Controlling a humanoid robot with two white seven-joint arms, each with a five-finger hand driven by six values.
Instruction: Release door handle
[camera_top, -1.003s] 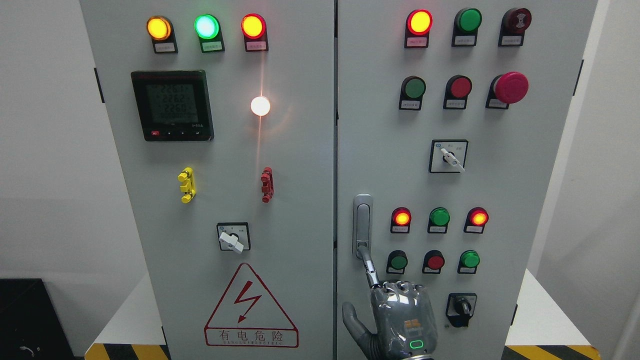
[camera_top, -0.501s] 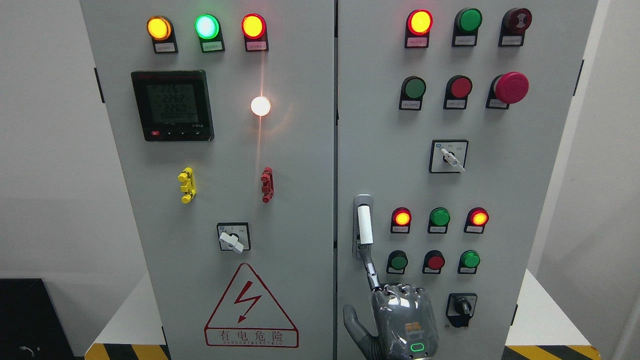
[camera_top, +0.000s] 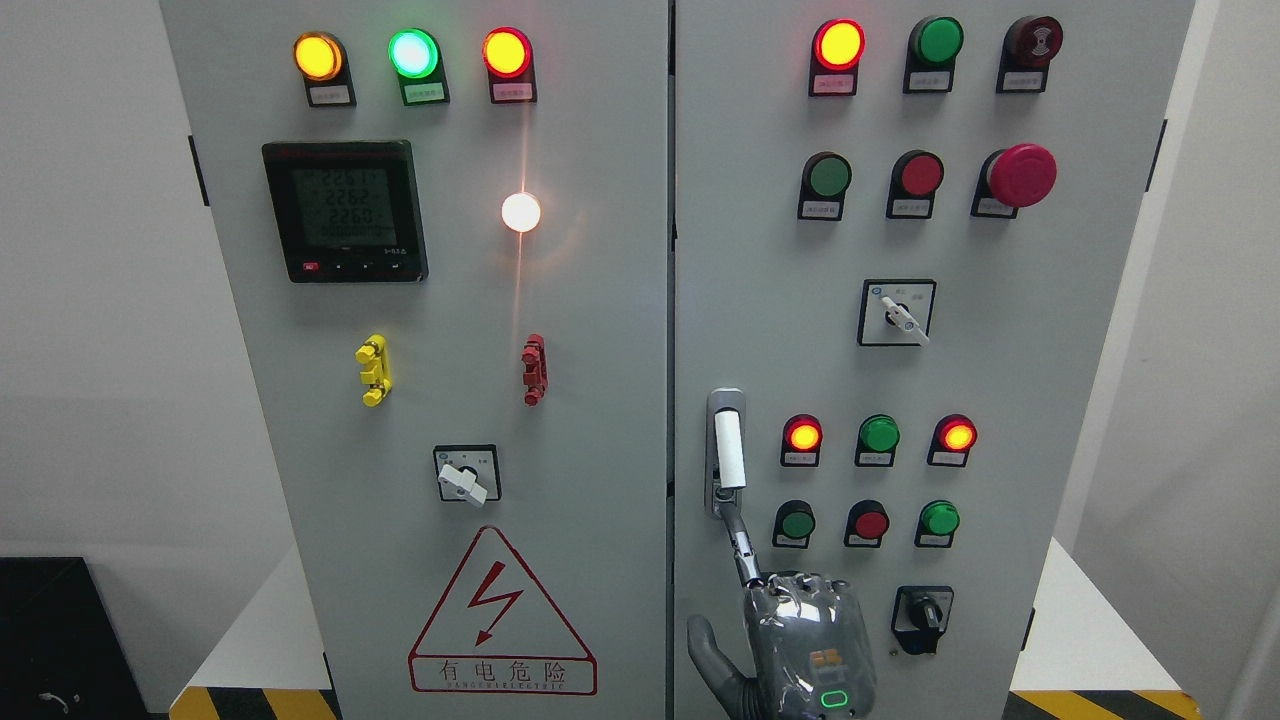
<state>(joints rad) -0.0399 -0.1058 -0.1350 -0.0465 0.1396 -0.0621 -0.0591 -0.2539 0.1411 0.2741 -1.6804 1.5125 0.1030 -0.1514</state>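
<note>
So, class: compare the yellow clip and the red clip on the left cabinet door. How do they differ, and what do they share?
The yellow clip is bright yellow, while the red clip is dark red. The yellow clip sits left, below the meter; the red clip sits right, below the white lamp, near the door's edge. The yellow clip looks slightly bulkier than the red clip. Both stand upright at the same height and share a similar knobbed shape.
</note>
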